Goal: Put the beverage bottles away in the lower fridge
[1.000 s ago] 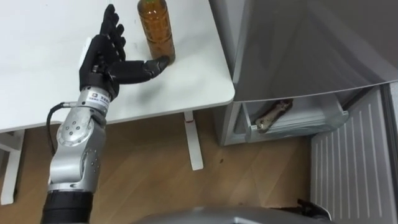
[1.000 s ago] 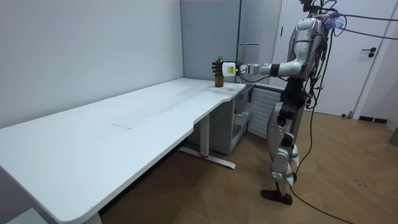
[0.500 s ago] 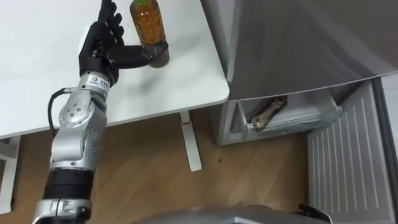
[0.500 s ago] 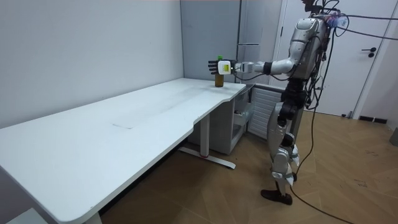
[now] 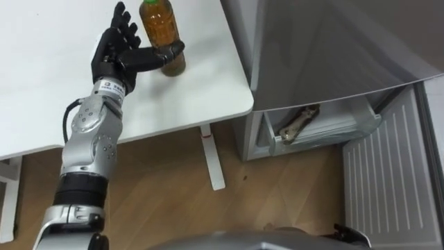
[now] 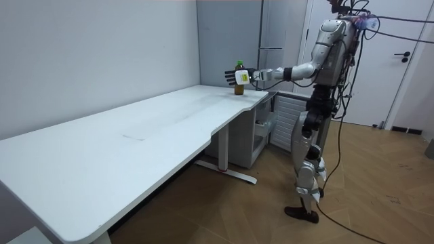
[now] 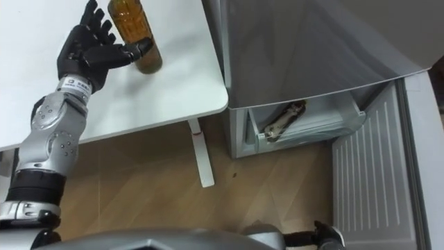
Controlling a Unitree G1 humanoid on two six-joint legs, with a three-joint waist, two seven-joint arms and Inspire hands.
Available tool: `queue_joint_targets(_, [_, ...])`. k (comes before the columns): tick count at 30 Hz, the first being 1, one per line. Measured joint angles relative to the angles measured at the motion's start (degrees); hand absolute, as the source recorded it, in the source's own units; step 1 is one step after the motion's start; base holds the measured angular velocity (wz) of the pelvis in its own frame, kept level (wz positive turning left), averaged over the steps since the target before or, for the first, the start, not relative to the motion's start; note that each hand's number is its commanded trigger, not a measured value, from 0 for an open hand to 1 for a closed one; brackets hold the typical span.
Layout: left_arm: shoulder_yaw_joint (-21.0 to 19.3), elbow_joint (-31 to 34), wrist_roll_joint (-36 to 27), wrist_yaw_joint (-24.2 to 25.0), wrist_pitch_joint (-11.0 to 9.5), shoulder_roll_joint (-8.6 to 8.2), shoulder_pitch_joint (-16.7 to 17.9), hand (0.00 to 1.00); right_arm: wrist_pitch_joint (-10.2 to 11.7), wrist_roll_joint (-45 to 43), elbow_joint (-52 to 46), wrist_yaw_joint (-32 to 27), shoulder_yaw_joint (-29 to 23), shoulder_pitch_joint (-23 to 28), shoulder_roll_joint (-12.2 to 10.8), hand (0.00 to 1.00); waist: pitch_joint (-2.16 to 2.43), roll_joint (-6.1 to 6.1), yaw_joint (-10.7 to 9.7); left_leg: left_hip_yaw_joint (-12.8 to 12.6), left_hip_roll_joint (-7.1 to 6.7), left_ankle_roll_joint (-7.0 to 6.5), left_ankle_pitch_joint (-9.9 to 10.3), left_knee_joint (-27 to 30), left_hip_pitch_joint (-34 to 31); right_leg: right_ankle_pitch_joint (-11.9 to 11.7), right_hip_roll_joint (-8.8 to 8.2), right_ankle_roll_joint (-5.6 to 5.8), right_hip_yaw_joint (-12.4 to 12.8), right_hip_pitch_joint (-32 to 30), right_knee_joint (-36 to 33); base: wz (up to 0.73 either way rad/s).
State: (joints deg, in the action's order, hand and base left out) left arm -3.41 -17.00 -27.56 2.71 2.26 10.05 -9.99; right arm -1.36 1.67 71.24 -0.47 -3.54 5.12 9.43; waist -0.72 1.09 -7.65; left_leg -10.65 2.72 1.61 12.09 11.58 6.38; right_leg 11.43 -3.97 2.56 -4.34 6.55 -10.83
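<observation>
The fingers point(image 5: 119, 21) of the left hand point(image 5: 114, 61) are standing straight and slightly spread, pointing away from the robot over the bench point(image 5: 201, 94). They are not closing on anything. The thumb point(image 5: 158, 53) is reaching out sideways to the right and lying across the lower front of the bottle point(image 5: 158, 21), touching it or very nearly so. The straight fingers are staying just to the left of the bottle, with a small gap showing between them and it.

The bottle is standing upright on the bench near its right edge and close to the far corner. It is holding an amber drink, and in the room view a green cap is showing on top of it point(image 6: 238, 76).

The left arm is stretching forward from the lower left, with the forearm passing over the near edge of the bench.

Right of the bench, the grey fridge point(image 5: 333, 48) is standing just beside it. Its lower compartment point(image 5: 326, 132) is showing open, and a brownish thing point(image 5: 300, 123) is lying in the clear tray there; what it is cannot be told. A ribbed white panel point(image 5: 388, 187) is standing to the right of that opening.

In the room view the robot is standing upright on the wooden floor point(image 6: 380, 210) at the bench's end, in front of the fridge, holding its left arm out level toward the bottle.
</observation>
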Motion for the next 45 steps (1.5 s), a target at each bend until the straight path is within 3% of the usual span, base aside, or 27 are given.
queue_joint_targets(12, [-1.01, -2.46, -5.78, -2.56, 0.39, 0.61, -2.14, 0.00, -1.18, -0.79, -0.21, -0.11, -1.05, 0.49, 0.05, 0.00, 0.10, 0.09, -0.33, -1.54, 0.03, 0.00, 0.00, -0.31, 0.44, -0.08, 0.27, 0.12, 2.52, -0.59, -0.06, -0.07])
queue_joint_targets(22, [-1.09, -4.93, -6.58, -4.40, 0.52, 2.72, -4.41, 0.00, -1.29, -2.23, -0.14, -0.26, -2.79, 1.78, 0.12, 0.00, 0.28, 0.47, -1.53, -2.35, 0.06, 0.00, 0.00, -0.94, 1.97, -0.10, 0.30, 0.09, 2.79, 0.34, -0.05, -0.03])
queue_joint_targets(26, [-2.56, -4.94, -6.57, -4.38, 2.14, 2.77, -6.18, 0.00, -3.52, -2.24, 0.01, -0.26, -2.80, 1.98, 0.17, 0.00, 0.40, 0.64, -1.44, -3.51, 0.09, 0.00, 0.00, -1.54, 2.45, -0.13, 0.47, 0.14, 4.03, -0.03, -0.43, -0.12])
queue_joint_targets(36, [-3.43, -5.14, -6.57, -4.30, 3.29, 2.97, -6.50, 0.00, -5.49, -2.62, -0.01, -0.22, -2.80, 2.93, 0.17, 0.00, 0.56, 0.99, -1.78, -5.04, 0.31, 0.02, 0.02, -2.09, 3.12, -0.21, 0.90, 0.19, 5.71, -0.55, -0.91, -0.09])
queue_joint_targets(37, [-3.43, -5.56, -6.57, -4.30, 3.64, 3.18, -6.54, 0.25, -5.83, -3.41, -0.02, -0.11, -2.80, 2.89, 0.18, 0.00, 0.54, 1.06, -1.89, -5.04, 0.35, 0.03, 0.03, -2.09, 3.07, -0.21, 0.95, 0.19, 5.74, -0.48, -0.90, 0.00])
queue_joint_targets(40, [-3.42, -6.64, -6.56, -4.30, 4.41, 3.49, -6.54, 0.80, -6.33, -5.78, -0.07, 0.38, -2.80, 2.93, 0.16, 0.00, 0.48, 1.23, -2.20, -5.04, 0.41, 0.04, 0.03, -2.07, 2.84, -0.23, 1.02, 0.15, 5.83, -0.59, -0.91, 0.00])
queue_joint_targets(41, [-3.43, -6.79, -6.56, -4.30, 4.59, 3.49, -6.54, 0.92, -6.37, -6.40, -0.07, 0.52, -2.79, 2.96, 0.15, 0.00, 0.47, 1.24, -2.25, -5.04, 0.41, 0.04, 0.03, -2.06, 2.83, -0.23, 1.02, 0.15, 5.83, -0.60, -0.91, 0.00])
queue_joint_targets(42, [-3.43, -6.85, -6.56, -4.31, 4.88, 3.55, -6.54, 1.00, -6.55, -7.25, -0.07, 0.68, -2.79, 2.94, 0.15, 0.00, 0.46, 1.23, -2.32, -5.04, 0.41, 0.04, 0.03, -2.06, 2.79, -0.23, 1.02, 0.15, 5.86, -0.66, -0.90, 0.00])
queue_joint_targets(45, [-3.42, -6.97, -6.59, -4.31, 4.98, 4.15, -6.54, 1.00, -7.32, -9.47, -0.15, 0.82, -2.80, 2.66, 0.12, 0.00, 0.43, 1.18, -2.81, -5.05, 0.40, 0.04, 0.03, -2.06, 2.80, -0.23, 1.01, 0.15, 5.88, -0.76, -0.80, 0.00])
